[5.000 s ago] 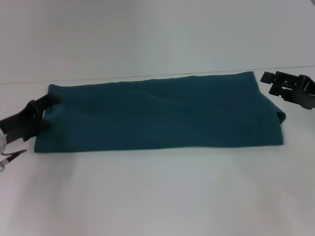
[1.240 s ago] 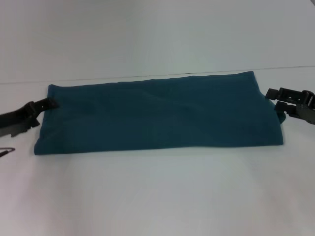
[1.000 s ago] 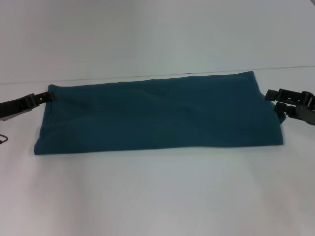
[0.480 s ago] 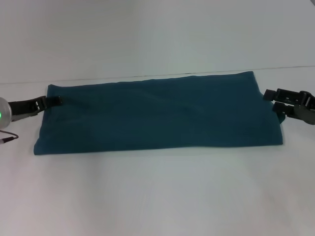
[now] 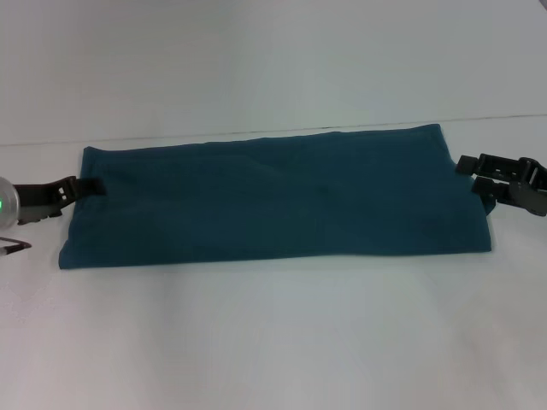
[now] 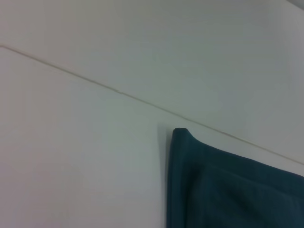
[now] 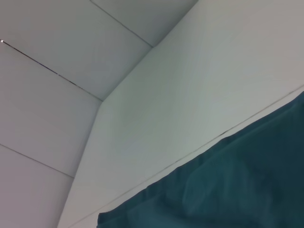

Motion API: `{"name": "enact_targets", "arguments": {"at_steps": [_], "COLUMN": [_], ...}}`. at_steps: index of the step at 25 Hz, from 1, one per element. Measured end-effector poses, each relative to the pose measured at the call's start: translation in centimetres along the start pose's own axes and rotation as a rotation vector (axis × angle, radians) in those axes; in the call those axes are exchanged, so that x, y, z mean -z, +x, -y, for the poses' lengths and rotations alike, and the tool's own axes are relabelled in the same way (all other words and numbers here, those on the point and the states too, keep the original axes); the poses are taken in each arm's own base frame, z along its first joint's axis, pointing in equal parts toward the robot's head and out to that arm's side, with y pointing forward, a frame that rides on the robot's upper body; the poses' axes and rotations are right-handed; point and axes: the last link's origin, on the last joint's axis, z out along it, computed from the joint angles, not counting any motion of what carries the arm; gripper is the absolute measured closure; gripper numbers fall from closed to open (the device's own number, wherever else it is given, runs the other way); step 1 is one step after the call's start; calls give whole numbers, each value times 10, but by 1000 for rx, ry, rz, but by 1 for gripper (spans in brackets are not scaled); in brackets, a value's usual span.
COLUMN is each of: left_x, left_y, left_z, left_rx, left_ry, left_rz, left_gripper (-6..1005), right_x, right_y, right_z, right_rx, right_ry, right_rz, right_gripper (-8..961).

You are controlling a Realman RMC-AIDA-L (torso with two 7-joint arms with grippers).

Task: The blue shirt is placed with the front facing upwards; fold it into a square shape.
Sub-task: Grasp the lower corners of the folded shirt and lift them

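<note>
Blue shirt (image 5: 273,196) on white table (image 5: 273,342)

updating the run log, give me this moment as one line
dark teal-blue cotton shirt: folded long band, flat on white table | left end effector: at its left edge | right end effector: at its right edge

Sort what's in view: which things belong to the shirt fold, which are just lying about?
Job: blue shirt, a long flat band; left gripper at its left end; right gripper at its right end.
Lying about: white table.
</note>
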Motion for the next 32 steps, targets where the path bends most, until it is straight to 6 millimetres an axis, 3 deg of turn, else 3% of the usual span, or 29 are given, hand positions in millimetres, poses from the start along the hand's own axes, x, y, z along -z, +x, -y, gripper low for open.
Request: {"name": "enact_targets", "arguments": {"at_steps": [17,23,32], "left_x": [0,30,47], "left_y": [-1,8,-20], "left_z": [2,9,30], "left_rx": [16,175,338], "left_ry": [-1,-170,-248], "left_rz": [-3,-2,40], "left_gripper": [122,126,132], "right_x": [0,6,7], "right_y": [3,-5,-9], "right_z": [2,0,-1], "right_rx": [-3,28,71], "right_ry": [5,6,14], "right_rz": [-9,-1,-16], "right_gripper": [254,255,255]}}
